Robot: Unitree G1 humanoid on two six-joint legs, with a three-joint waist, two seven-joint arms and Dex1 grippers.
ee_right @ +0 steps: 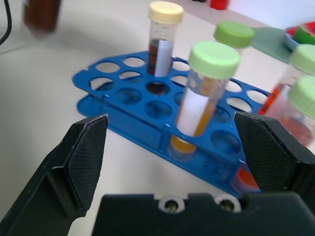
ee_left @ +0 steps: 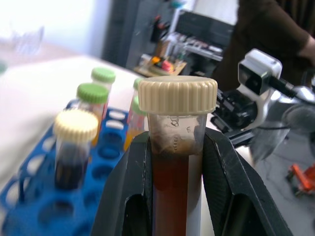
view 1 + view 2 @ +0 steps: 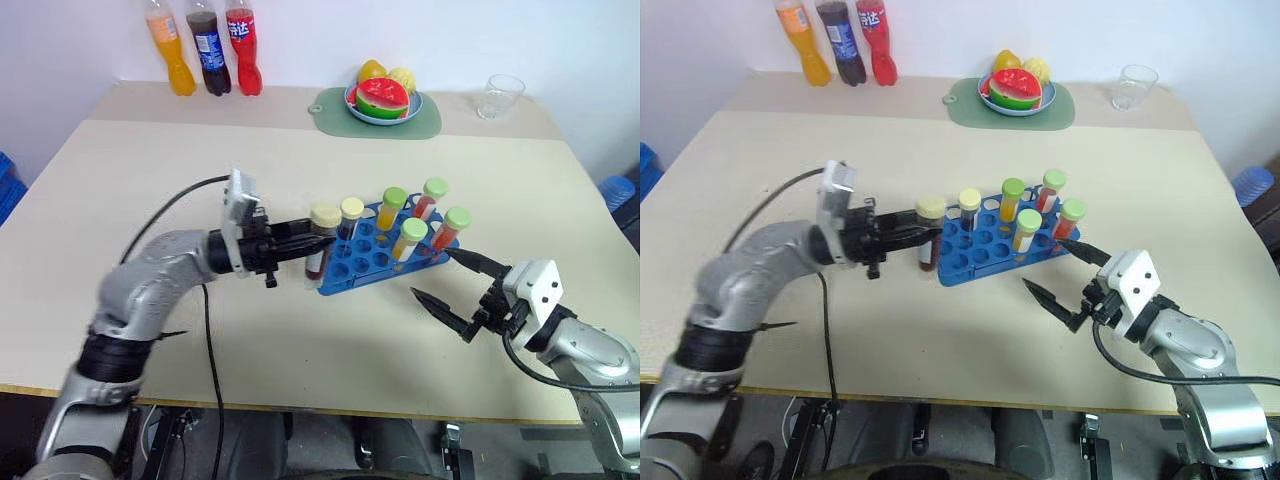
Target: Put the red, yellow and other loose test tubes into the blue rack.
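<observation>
At the near-left end of the blue rack [image 3: 385, 250], the left gripper [image 3: 312, 243] is clamped on a cream-capped tube of dark red liquid [image 3: 321, 242], holding it upright just outside the rack's end and above the table [image 3: 300, 330] — the tube is not yet in any hole. Five tubes already stand in the rack: a second cream-capped tube of dark liquid [image 3: 350, 217] at the end nearest the held one, then four green-capped tubes [image 3: 410, 240] with yellow or red contents toward the far end. Several holes along the near rows remain empty. The right gripper [image 3: 448, 284] hovers beside the rack's opposite end with its fingers spread wide, holding nothing. No other loose tube can be made out on the table around the rack — judged from these views, the held tube appears to be the last outstanding item. Remaining work: line it up over a free hole, lower it in, and release.
</observation>
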